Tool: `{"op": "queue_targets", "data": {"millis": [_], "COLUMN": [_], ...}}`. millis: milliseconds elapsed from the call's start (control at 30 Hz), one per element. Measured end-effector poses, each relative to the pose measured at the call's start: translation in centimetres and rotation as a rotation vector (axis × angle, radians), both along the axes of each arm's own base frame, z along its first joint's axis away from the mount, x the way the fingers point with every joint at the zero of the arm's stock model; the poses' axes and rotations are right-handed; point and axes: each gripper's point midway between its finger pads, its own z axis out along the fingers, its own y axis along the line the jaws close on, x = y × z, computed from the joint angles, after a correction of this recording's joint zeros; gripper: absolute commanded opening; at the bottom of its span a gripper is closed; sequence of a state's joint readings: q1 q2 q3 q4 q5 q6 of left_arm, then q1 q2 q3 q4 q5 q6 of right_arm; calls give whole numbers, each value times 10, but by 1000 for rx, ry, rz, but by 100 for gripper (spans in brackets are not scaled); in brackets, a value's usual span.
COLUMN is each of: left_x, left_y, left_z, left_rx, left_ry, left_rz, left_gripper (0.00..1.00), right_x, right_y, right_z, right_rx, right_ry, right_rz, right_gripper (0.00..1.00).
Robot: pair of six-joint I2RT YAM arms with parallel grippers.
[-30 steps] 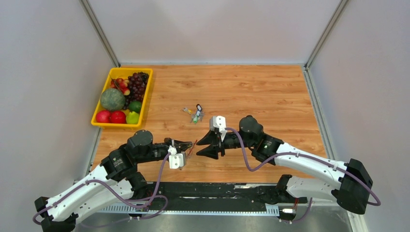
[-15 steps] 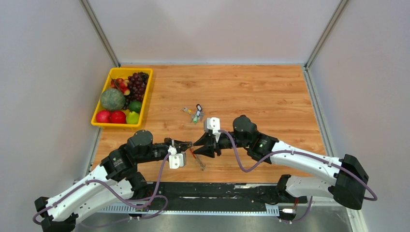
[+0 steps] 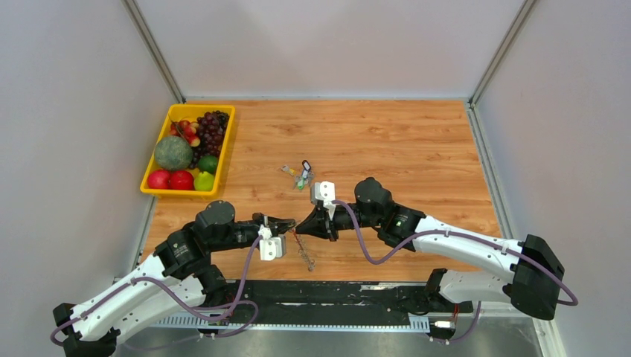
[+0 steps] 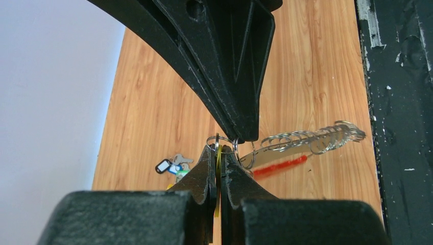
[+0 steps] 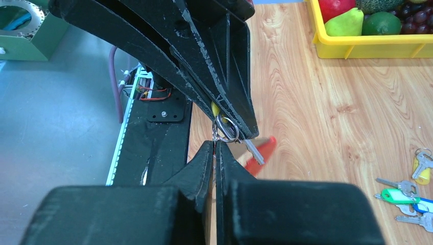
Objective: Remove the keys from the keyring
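The left claw (image 4: 218, 153) is clamped on a thin yellow tab (image 4: 218, 171). The right claw (image 5: 214, 147), jaws drawn together, meets it tip to tip at a small wire ring (image 5: 225, 128); whether it pinches that ring I cannot tell. In the left wrist view, the red keyring (image 4: 280, 166) and a chain of wire rings extend toward 3 o'clock from the left claw.

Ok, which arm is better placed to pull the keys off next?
Right, probably: the left end effector is shut on the yellow tag, anchoring the keys; the right end effector pinches a silver ring beside it, free to pull.
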State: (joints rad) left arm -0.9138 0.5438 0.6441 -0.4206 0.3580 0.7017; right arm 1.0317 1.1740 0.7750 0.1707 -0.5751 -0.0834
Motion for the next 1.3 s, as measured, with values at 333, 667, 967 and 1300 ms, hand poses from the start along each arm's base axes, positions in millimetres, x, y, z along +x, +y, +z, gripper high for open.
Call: {"op": "queue_targets", "data": {"millis": [333, 667, 967, 1300], "left_x": [0, 0, 0, -1], "left_y": [0, 0, 0, 1], "left_z": [0, 3, 4, 4], "left_rx": [0, -8, -15, -13], "left_ry": [-1, -7, -11, -10], "left_rz": [1, 1, -2, 0], "left_gripper": [0, 0, 0, 0], "right_x": [2, 6, 4, 7], "right_y": [-2, -21, -27, -24], "right_z": [4, 19, 21, 11], "right_rx": [3, 94, 157, 82], "right_ry": [34, 209, 320, 189], "right_rz": [-39, -125, -139, -104], "right_gripper": [0, 0, 44, 50]}}
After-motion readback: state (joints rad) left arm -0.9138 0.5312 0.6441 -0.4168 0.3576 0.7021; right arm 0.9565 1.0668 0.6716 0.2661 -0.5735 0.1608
